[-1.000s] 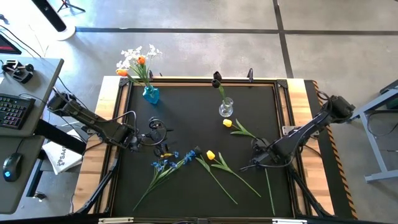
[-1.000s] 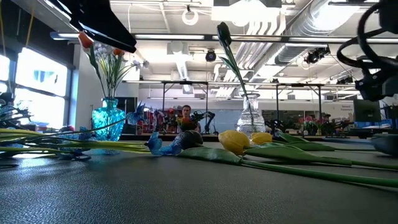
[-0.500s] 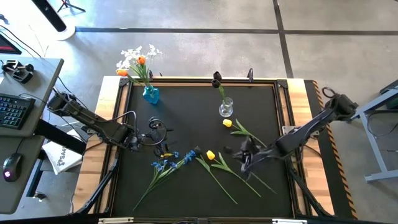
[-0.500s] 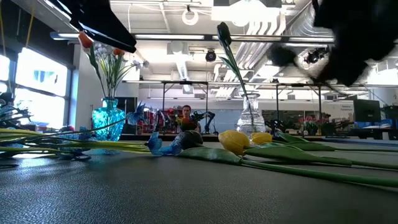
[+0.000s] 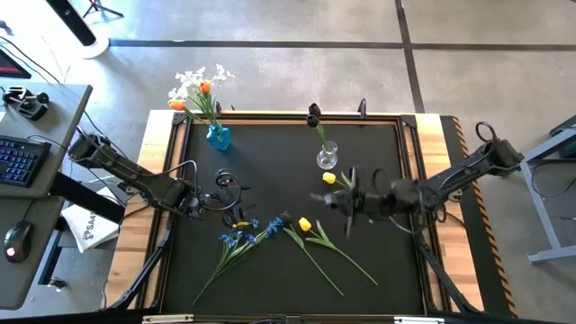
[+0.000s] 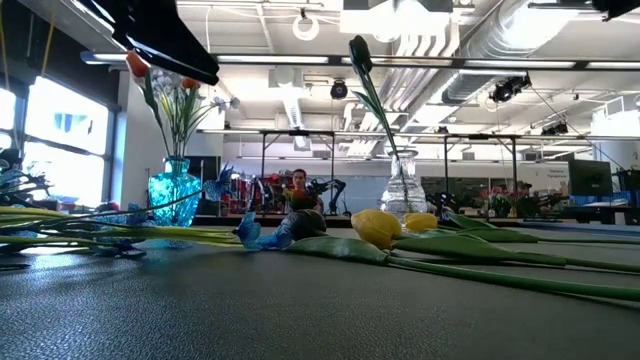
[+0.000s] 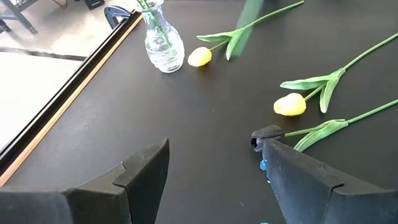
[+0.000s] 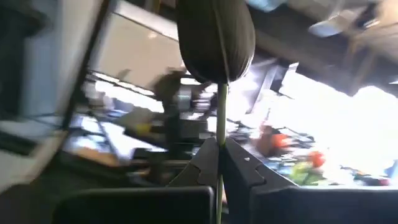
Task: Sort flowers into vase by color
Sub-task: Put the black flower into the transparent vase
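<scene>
My right gripper [image 5: 353, 201] hangs over the table's middle, right of centre, shut on a dark near-black tulip [image 8: 216, 37]. My left gripper [image 5: 219, 202] waits open above the table's left part, touching nothing; its fingers [image 7: 149, 180] frame the mat. Two yellow tulips [image 5: 329, 178] [image 5: 305, 224], blue sprays [image 5: 241, 236] and another dark tulip [image 7: 264, 140] lie flat on the mat. A blue vase [image 5: 218, 137] holds white sprays and orange tulips by their stems. A clear vase [image 5: 327, 157] holds one dark tulip [image 5: 313, 112]. My right gripper pinches the dark tulip's green stem [image 8: 219, 134] between its two fingers [image 8: 245, 165], a short way below the flower head. The head stands beyond the fingertips. The tulip is lifted clear of the table.
The black mat has raised rails along its edges [image 5: 270, 115]. Both vases stand in the far half. The loose flowers spread across the near middle [image 6: 380, 228]. A desk with a keyboard [image 5: 18, 157] stands beyond the table's left side.
My right gripper has risen from the mat near the table's right near part and swung toward the table's left and far edge, turning as it went. The dark tulip's stem, which lay on the mat, is now lifted clear. My left arm kept still.
</scene>
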Action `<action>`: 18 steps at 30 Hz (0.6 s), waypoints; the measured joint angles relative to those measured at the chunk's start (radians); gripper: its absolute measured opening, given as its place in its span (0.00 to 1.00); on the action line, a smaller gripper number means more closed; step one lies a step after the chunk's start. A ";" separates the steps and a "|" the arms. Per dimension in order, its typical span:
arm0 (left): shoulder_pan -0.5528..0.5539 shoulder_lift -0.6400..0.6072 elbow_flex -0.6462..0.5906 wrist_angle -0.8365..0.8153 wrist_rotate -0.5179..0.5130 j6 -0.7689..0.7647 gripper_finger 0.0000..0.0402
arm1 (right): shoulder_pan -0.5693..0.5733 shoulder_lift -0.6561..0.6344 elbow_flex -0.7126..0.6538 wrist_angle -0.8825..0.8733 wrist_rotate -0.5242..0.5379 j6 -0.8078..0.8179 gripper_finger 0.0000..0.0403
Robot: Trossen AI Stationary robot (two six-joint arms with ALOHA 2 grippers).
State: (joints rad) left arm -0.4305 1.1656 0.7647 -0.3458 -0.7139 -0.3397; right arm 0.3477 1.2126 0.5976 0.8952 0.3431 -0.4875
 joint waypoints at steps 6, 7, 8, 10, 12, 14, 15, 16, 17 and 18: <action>0.000 0.000 0.000 0.000 0.000 0.000 0.62 | -0.183 -0.032 0.000 0.048 0.004 -0.022 0.00; 0.000 0.000 0.000 -0.001 0.000 0.000 0.62 | -0.210 -0.045 0.000 0.047 0.004 -0.017 0.00; 0.000 0.000 0.000 -0.001 0.000 0.000 0.62 | -0.234 -0.062 0.000 0.041 0.004 -0.009 0.00; 0.000 0.000 0.000 -0.001 0.000 0.000 0.62 | -0.276 -0.101 0.000 0.034 0.019 0.020 0.00; 0.000 0.000 0.000 -0.001 0.000 0.000 0.62 | -0.310 -0.150 0.000 -0.001 0.067 0.079 0.00; 0.000 0.000 0.000 -0.001 0.000 -0.001 0.62 | -0.340 -0.207 0.000 -0.071 0.107 0.127 0.00; 0.000 0.000 0.000 -0.001 0.000 -0.001 0.62 | -0.353 -0.235 0.000 -0.114 0.119 0.147 0.00; 0.000 0.000 0.000 -0.001 0.000 -0.001 0.62 | -0.365 -0.261 0.000 -0.150 0.121 0.167 0.00; 0.000 0.000 0.000 -0.001 0.000 -0.002 0.62 | -0.377 -0.286 0.000 -0.191 0.120 0.185 0.00; 0.000 0.000 0.000 -0.001 0.000 -0.002 0.62 | -0.386 -0.306 0.000 -0.225 0.120 0.204 0.00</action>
State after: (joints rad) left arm -0.4309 1.1656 0.7647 -0.3466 -0.7139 -0.3413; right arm -0.0378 0.9069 0.5976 0.6701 0.4633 -0.2838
